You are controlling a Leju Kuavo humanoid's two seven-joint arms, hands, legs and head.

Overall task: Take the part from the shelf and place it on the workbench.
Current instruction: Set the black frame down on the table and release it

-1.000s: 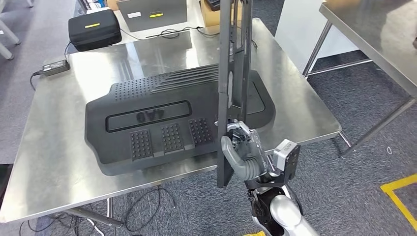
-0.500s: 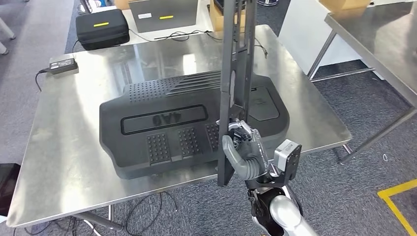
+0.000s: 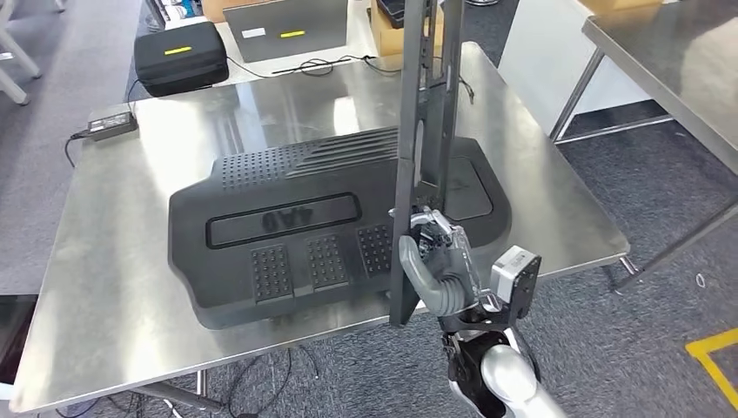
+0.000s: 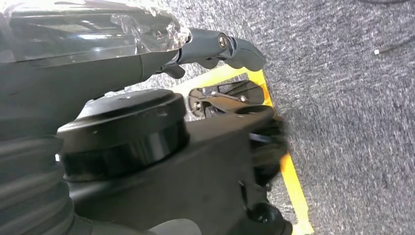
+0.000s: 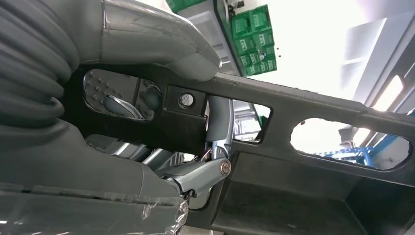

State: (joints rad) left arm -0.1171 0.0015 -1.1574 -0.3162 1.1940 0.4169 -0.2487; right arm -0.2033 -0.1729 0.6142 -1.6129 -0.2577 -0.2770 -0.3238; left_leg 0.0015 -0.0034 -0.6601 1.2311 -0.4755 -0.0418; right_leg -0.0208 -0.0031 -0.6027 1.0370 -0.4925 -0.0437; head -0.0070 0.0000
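My right hand [image 3: 435, 266] grips a long, flat, dark grey part [image 3: 426, 104] with cut-out slots and holds it upright. The part's lower end hangs just off the near edge of the steel workbench [image 3: 122, 226], and its upper end runs out of the top of the head view. In the right wrist view, the thumb [image 5: 156, 44] and a finger [image 5: 218, 122] clamp the part's slotted bar [image 5: 313, 161]. A large black moulded panel [image 3: 331, 218] lies flat on the bench behind the part. My left hand [image 4: 220, 46] hangs over grey carpet with its thumb stretched out and nothing in it.
At the bench's far edge are a black case [image 3: 178, 54], a power adapter [image 3: 109, 124] with its cable, a grey box [image 3: 278, 26] and a cardboard box [image 3: 387, 22]. A second steel table [image 3: 670, 52] stands to the right. Yellow tape [image 3: 714, 357] marks the floor.
The whole picture has shifted, so the camera has moved; the bench now sits a little further right in view. My right hand still holds the part upright in the same grip.
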